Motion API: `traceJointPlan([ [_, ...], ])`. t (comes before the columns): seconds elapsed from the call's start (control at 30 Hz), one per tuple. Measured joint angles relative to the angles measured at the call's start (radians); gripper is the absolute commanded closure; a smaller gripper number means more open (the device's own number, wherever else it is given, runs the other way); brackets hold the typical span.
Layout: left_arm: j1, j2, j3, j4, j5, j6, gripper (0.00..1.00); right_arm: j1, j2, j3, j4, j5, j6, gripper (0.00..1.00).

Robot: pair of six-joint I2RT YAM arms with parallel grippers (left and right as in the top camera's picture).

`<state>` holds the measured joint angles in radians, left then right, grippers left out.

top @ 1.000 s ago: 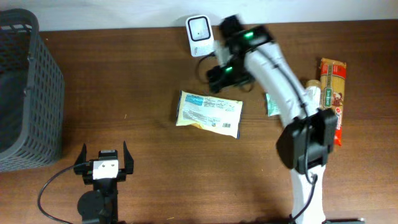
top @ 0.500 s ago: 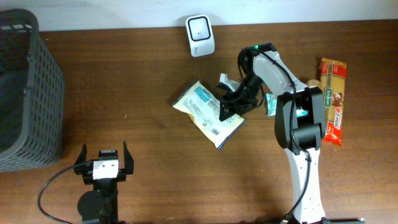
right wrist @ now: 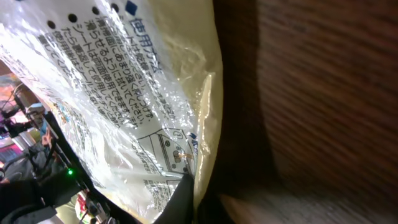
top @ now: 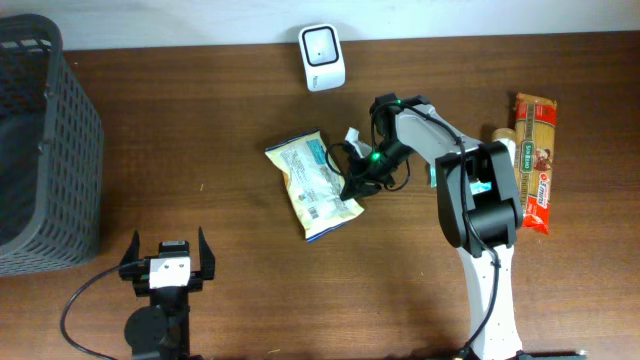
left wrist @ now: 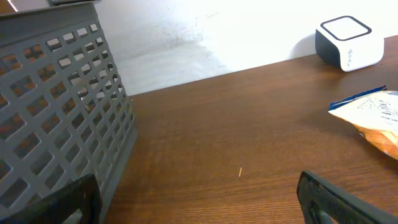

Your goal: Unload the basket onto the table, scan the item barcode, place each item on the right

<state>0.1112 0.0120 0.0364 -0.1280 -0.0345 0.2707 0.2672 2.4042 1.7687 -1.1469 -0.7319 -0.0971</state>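
The item, a pale yellow and blue packet of wipes, lies tilted on the brown table mid-scene. My right gripper (top: pixel 354 181) is shut on the packet's right edge. In the right wrist view the packet (right wrist: pixel 118 93) fills the left side with printed text, and a dark fingertip (right wrist: pixel 183 200) presses against its seam. The white barcode scanner (top: pixel 322 44) stands at the table's far edge, apart from the packet. My left gripper (top: pixel 167 262) rests open near the front left, nothing between its fingers (left wrist: pixel 339 200). The scanner (left wrist: pixel 348 42) and a packet corner (left wrist: pixel 373 115) show at right in the left wrist view.
A grey mesh basket (top: pixel 40 150) stands at the left edge, close to the left gripper (left wrist: pixel 199 214) in its own view (left wrist: pixel 56 112). A long pasta pack (top: pixel 534 160) lies at the far right, with a small green packet (top: pixel 436 168) beside the right arm.
The right arm came down from beside the scanner to the packet and its jaws closed on the packet's edge. The packet turned and slid left. The left arm stayed still.
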Motion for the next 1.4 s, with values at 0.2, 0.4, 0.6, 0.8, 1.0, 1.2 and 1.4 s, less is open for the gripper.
traceJointPlan([
  [0.2, 0.0, 0.0, 0.0, 0.0, 0.0, 0.0, 0.01, 0.029, -0.201, -0.037, -0.024, 0.321, 0.128, 0.96],
  [0.4, 0.0, 0.0, 0.0, 0.0, 0.0, 0.0, 0.01, 0.135, -0.418, -0.038, -0.08, 0.62, 0.247, 0.96],
  [0.6, 0.0, 0.0, 0.0, 0.0, 0.0, 0.0, 0.01, 0.268, -0.416, -0.087, -0.041, 0.69, 0.282, 0.96],
  [0.8, 0.0, 0.0, 0.0, 0.0, 0.0, 0.0, 0.01, 0.288, -0.406, -0.129, 0.058, 0.654, 0.282, 0.96],
  [1.0, 0.0, 0.0, 0.0, 0.0, 0.0, 0.0, 0.01, 0.31, -0.406, -0.131, 0.111, 0.565, 0.285, 0.96],
  [1.2, 0.0, 0.0, 0.0, 0.0, 0.0, 0.0, 0.01, 0.31, -0.4, 0.013, -0.053, 0.66, 0.306, 0.96],
  [1.4, 0.0, 0.0, 0.0, 0.0, 0.0, 0.0, 0.01, 0.366, -0.385, 0.007, 0.014, 0.656, 0.307, 0.42],
])
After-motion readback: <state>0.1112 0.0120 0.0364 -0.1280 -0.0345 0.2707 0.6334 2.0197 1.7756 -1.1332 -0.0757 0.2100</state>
